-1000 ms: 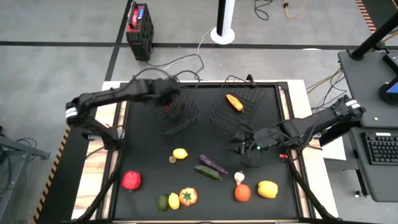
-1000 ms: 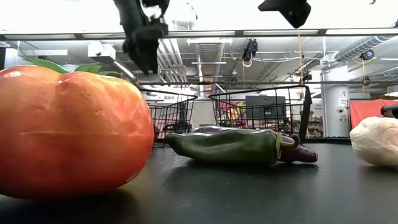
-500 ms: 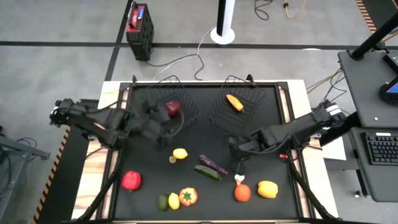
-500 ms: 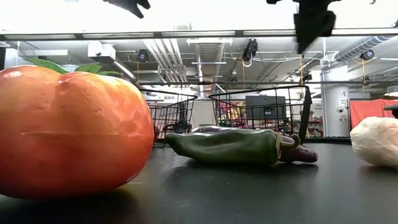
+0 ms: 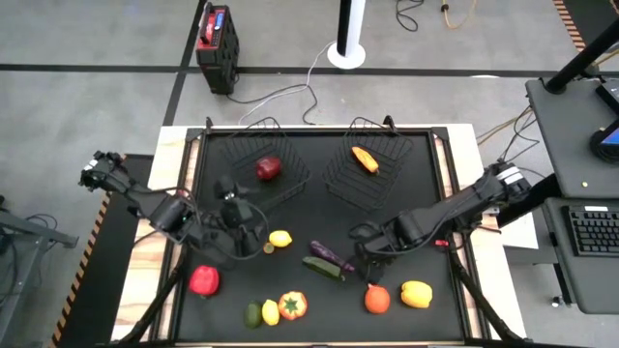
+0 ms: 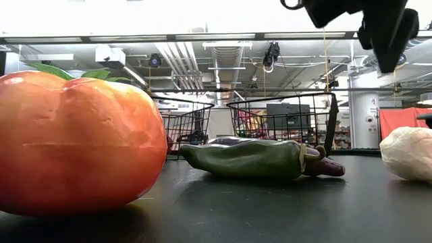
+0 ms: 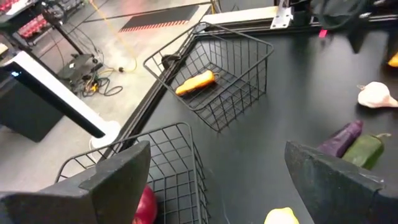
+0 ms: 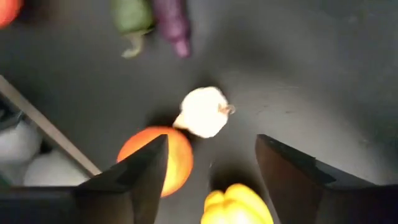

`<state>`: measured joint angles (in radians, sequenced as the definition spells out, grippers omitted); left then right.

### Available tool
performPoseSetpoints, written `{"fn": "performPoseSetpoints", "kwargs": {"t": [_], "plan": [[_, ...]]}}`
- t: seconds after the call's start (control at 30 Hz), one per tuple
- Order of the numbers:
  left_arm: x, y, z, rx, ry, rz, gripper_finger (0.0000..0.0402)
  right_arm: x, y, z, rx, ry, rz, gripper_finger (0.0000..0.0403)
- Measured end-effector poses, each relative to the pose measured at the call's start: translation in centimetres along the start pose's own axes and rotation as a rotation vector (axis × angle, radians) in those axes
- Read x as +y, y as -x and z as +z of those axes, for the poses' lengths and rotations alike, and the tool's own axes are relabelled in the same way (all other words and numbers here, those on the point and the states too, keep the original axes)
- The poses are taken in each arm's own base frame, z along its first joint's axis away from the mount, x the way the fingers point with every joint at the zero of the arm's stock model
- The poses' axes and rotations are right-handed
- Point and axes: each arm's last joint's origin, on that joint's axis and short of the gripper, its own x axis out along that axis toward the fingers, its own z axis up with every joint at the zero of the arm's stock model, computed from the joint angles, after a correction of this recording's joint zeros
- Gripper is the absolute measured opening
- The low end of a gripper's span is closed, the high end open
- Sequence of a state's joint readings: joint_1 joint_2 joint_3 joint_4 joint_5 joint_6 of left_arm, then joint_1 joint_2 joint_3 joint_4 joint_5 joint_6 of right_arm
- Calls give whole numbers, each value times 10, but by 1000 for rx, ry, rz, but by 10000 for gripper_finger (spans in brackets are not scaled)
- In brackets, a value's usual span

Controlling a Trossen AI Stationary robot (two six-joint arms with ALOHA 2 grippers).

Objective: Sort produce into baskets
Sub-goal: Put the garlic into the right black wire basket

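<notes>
White garlic [image 8: 203,112] sits just ahead of the right gripper [image 8: 211,171], in line with the gap between its fingers; jaws spread wide, nothing held. Orange fruit [image 8: 158,158] and yellow pepper [image 8: 236,205] lie close under it, eggplant [image 8: 173,22] and long green pepper further ahead. Left gripper [image 7: 217,180] is open too, empty (lemon [image 7: 283,216] right beneath it). Beyond its fingers: left basket [image 7: 168,162] with the red apple [image 7: 146,205], right basket [image 7: 217,74] with the carrot [image 7: 194,82].
</notes>
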<state>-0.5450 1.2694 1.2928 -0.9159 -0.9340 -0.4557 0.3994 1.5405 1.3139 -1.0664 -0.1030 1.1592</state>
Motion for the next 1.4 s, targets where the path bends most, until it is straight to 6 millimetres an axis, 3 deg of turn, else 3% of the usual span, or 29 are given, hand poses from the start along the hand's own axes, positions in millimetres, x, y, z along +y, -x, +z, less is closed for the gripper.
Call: {"fn": "performPoseSetpoints", "kwargs": {"t": [0.2,0.4,1.03,1.4], "plan": [[-1,2,-2,7,-24,-4,350,-9,-14,-2,-4,-142,-60,282],[0,2,-5,24,-51,6,350,-10,-29,-5,-7,-225,-26,304],[1,2,-7,29,-68,29,350,-15,-59,-8,15,-307,79,305],[1,1,-8,28,-59,35,350,-8,-84,-3,38,-269,27,308]]}}
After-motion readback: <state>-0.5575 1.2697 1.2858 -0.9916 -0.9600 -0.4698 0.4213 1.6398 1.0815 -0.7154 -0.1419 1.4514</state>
